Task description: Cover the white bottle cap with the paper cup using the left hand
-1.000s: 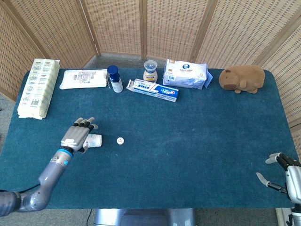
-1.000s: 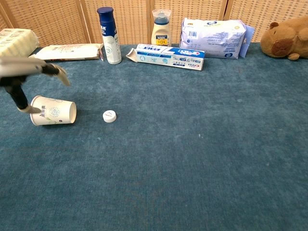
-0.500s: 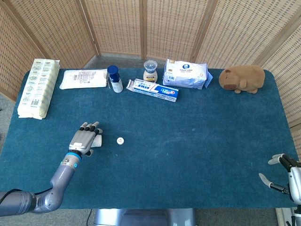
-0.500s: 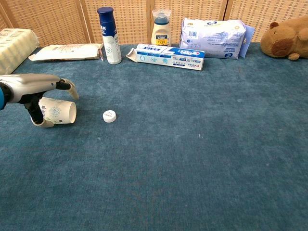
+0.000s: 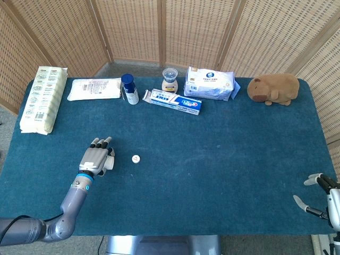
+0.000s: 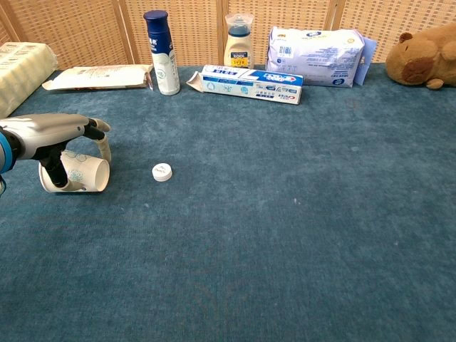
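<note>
The paper cup (image 6: 87, 175) lies on its side at the left of the blue table, its mouth facing the white bottle cap (image 6: 162, 172). My left hand (image 6: 57, 137) is over the cup, with fingers curled over its top and the thumb against its near side, so it grips the cup. In the head view the left hand (image 5: 95, 158) hides most of the cup (image 5: 112, 161), and the cap (image 5: 136, 158) lies a short way to its right, apart from it. My right hand (image 5: 320, 194) is held above the table's near right corner, fingers apart and empty.
Along the far edge stand a blue-capped bottle (image 6: 161, 51), a small bottle (image 6: 239, 41), a toothpaste box (image 6: 248, 83), wipes packs (image 6: 317, 46) and a plush toy (image 6: 424, 57). A flat pack (image 6: 100, 77) and a long pack (image 5: 43, 99) lie at the far left.
My left hand has come down over the lying cup and its fingers have closed around it. The cup shifted slightly left. The cap and right hand stayed put.
</note>
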